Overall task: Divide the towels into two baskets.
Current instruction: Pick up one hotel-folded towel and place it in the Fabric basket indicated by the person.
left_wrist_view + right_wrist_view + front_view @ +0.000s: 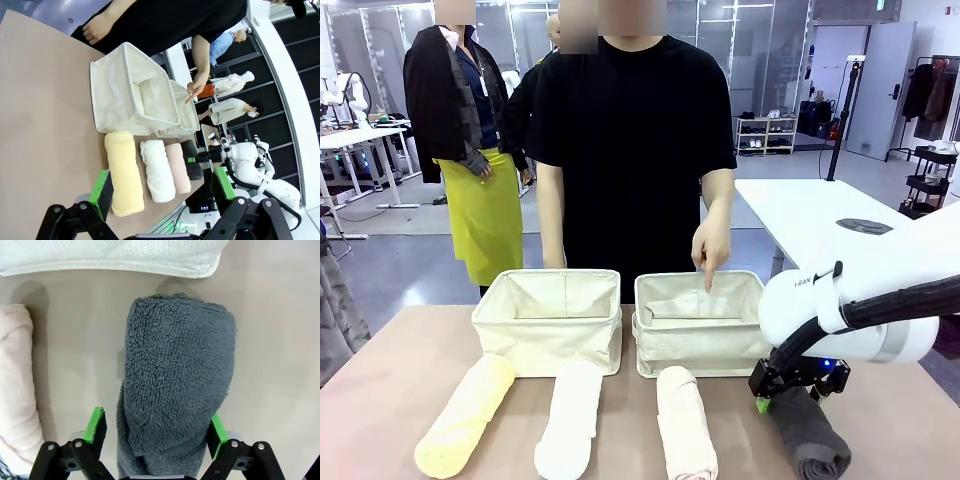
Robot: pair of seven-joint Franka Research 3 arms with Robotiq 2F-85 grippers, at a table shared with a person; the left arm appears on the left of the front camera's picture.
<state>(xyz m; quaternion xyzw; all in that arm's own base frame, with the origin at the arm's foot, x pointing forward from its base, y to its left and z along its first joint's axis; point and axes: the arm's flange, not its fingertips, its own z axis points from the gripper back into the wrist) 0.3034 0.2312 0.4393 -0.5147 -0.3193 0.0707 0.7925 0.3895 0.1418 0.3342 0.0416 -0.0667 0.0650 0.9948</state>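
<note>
The right gripper (156, 427) points straight down with its jaws apart, astride a dark grey terry towel rolled into a thick cylinder (177, 385). One green pad (216, 432) lies against the roll's side, and a thin strip of table shows between the other pad and the terry, so the towel is straddled but not clamped. In the front view this gripper (788, 398) sits over the far part of the grey roll (812, 440), close to the basket wall. Behind it the wrist bends down from a bulky white arm (840, 310) that comes in from the robot's right. The grey roll lies on the beige table (380, 400), lengthwise toward the robot. Just beside it lies a pale pinkish-beige rolled towel (685, 425), then a white rolled towel (570, 420) and a yellow rolled towel (467, 415), all apart from one another in a row. Behind the row stand two rectangular cream canvas bins side by side, the left basket (548, 335) and the right basket (700, 345). The person's hand (710, 245) hangs over the right basket with its index finger pointing down into it, and the other arm hangs straight at the person's side. The left gripper (162, 186) is held off to the side above the table, with its jaws wide apart and nothing between them, looking across at the yellow roll (124, 175) and both baskets.
</note>
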